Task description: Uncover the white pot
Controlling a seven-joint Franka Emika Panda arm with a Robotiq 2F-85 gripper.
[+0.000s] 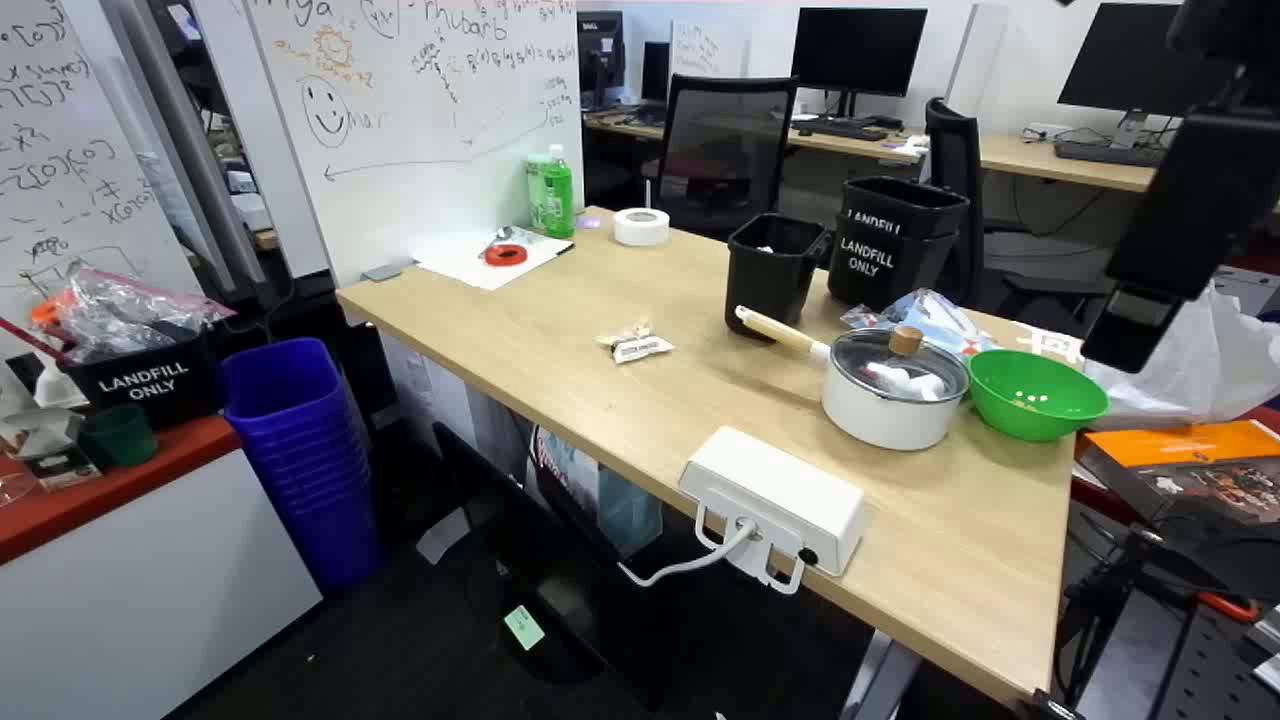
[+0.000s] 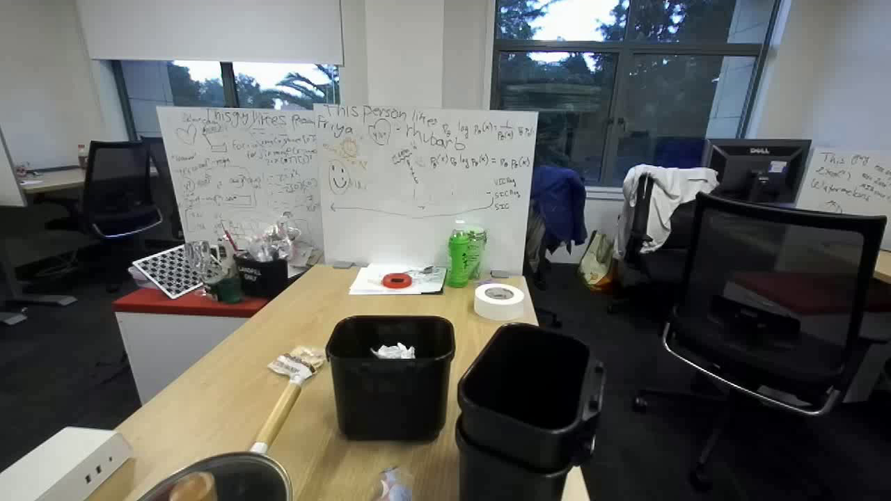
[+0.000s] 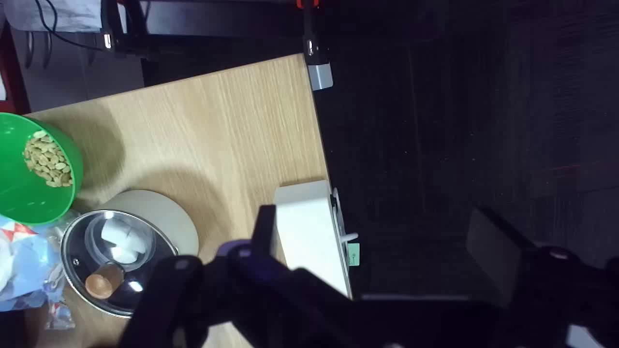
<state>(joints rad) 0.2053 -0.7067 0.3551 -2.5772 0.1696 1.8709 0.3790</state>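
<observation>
In the wrist view I'm seeing glare spotting the lid (image 3: 138, 261), and the pot (image 3: 167, 215) is casting shadow toward two o'clock.

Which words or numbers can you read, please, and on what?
"LANDFILL ONLY": lower stacked bin
"LANDFILL": upper bin
"LANDFILL ONLY": plastic-filled bin
"DELL": monitor
"This person likes": smiley whiteboard
"rhubarb": same whiteboard
"log": likewise
"This guy likes": neighbouring whiteboard
Packet, bottles, other writing: too small or blurred.

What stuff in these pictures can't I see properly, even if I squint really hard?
White pot: contents unclear behind the shiny glass lid, wrist view.
Green bowl: cut off by the left edge, wrist view.
Single black bin: floor hidden by its front wall, in an exterior view.
Small packet: print too small to read, in an exterior view.
</observation>
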